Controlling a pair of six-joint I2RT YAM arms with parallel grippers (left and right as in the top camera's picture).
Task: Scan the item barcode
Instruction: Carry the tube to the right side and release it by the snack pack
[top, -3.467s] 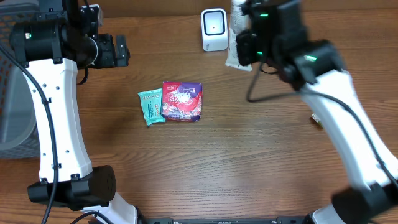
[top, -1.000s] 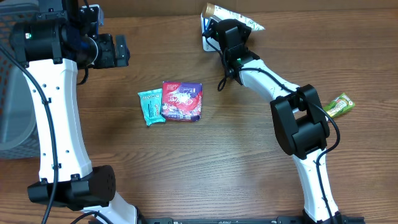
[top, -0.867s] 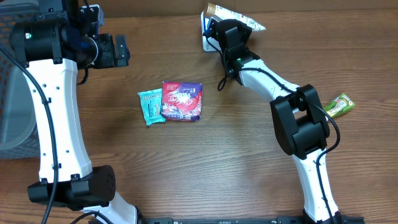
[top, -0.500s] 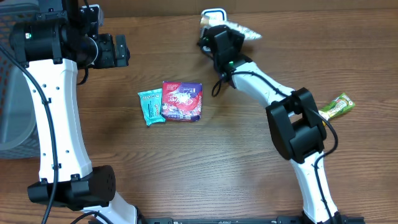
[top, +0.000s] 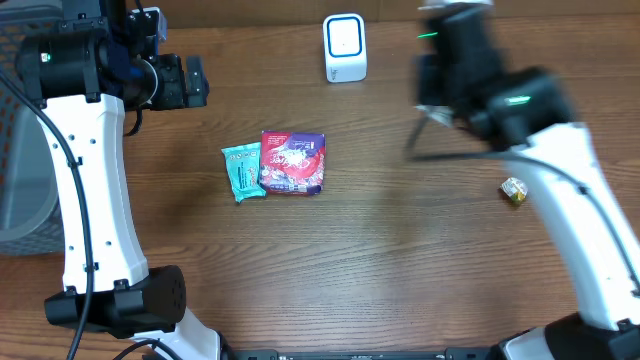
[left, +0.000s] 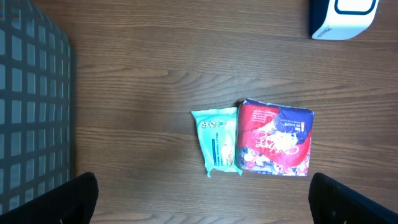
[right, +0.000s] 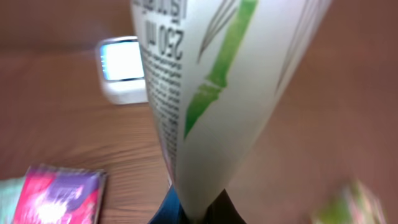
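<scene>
My right tool (right: 196, 210) is clenching a white pouch (right: 211, 93) printed with green bamboo, holding it above the counter (top: 400, 260), apparently beside the barcode scanner (right: 121, 67), though blur is obscuring this. My left tool (left: 211, 208) is hanging released.

A wooden table (top: 380, 260) bears a scanner (top: 345, 47), teal packet (top: 243, 171), red pouch (top: 293, 162) and small yellow wrapper (top: 514, 190).

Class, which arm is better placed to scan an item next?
Right, probably: the right end effector is shut on the white pouch, scanner in view; the left end effector hangs open, empty.
</scene>
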